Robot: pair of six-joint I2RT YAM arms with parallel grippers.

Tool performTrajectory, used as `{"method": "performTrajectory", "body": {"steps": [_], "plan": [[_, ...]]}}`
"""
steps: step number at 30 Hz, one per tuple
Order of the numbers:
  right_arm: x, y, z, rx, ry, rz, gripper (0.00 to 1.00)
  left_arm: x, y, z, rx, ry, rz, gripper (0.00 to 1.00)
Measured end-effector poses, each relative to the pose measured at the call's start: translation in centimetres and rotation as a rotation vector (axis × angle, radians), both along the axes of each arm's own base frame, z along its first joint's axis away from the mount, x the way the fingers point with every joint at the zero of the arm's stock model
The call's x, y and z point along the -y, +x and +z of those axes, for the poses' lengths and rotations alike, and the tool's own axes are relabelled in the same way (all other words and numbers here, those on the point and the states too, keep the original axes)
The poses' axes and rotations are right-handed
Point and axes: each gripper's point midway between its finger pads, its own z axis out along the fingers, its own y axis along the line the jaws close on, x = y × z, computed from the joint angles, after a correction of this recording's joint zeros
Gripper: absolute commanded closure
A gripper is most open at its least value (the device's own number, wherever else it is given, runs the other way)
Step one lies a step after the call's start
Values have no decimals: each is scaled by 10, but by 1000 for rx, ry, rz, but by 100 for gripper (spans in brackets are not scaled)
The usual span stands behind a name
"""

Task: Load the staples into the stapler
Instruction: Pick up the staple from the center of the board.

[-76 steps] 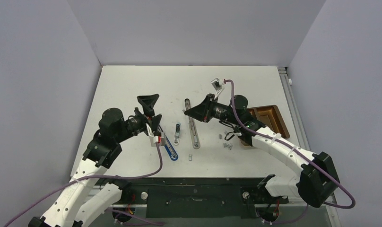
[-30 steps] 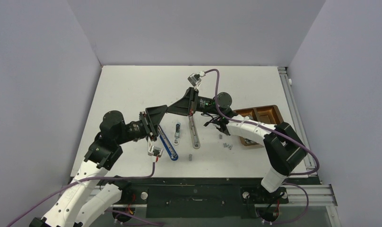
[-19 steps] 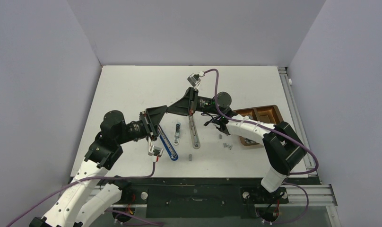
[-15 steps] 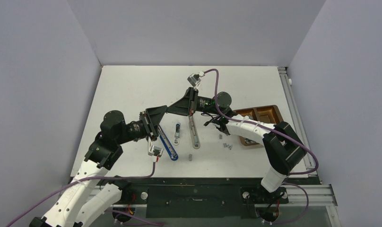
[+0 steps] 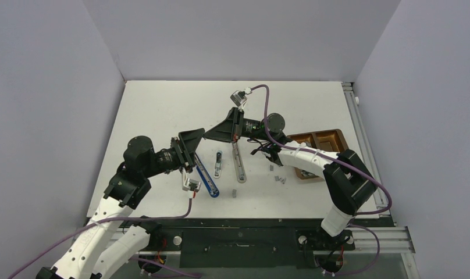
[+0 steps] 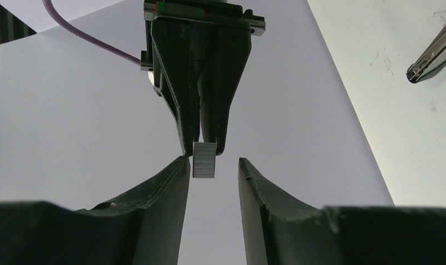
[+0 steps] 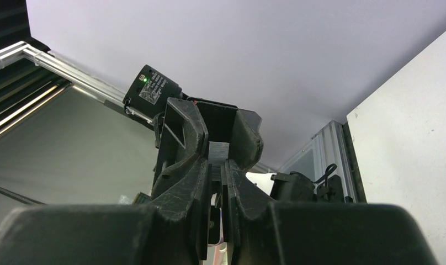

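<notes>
One strip lifted, is that where you stand, operator?

That's it, yes. My right fingers (image 6: 176, 99) are pressed together on a staple strip (image 6: 204, 159), pinching its upper end so the rest sticks out past their tips. My left fingers (image 6: 165, 190) are spread to either side of that free end. One pad is just beside it, perhaps touching, I cannot tell. The other has a plain gap, so they have no grip on it.

Where is this happening?

In the air over the middle of the desk (image 5: 163, 104), the two wrists nose to nose. The stapler (image 5: 239, 164) lies opened flat below and just to the right, its long silver channel facing up. I see no strip in it from above, though it is small in that view.

And the rest of the staples?

Loose staples (image 5: 278, 178) lie on the desk toward the right edge, near the brown tray (image 5: 331, 139), and one more piece (image 5: 234, 193) lies near the channel's near end.

So how much is left?

Nearly all of it, I judge. A strip is picked up and looks to be mid hand-over. It has yet to be lowered into the channel, and the stapler then needs closing.
</notes>
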Motion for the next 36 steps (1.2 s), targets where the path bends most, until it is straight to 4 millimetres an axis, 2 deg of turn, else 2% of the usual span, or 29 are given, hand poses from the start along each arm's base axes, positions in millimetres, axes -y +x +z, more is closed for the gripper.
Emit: {"method": "performTrajectory", "body": {"steps": [8,23,27,30,32,36], "plan": [[0,-1,1,-5,4,6,91,-2,1,0,1,2,11,69],[0,-2,1,-8,1,14,91,0,1,5,20,-9,4,87],[0,-2,0,-8,0,15,78,0,1,4,19,-6,0,88],[0,-2,0,-7,0,15,53,1,1,2,11,-2,0,88],[0,-3,-2,2,-5,15,44,1,1,-2,-3,5,-1,89],[3,6,-12,19,-51,-17,35,2,0,-9,-23,22,-13,89]]}}
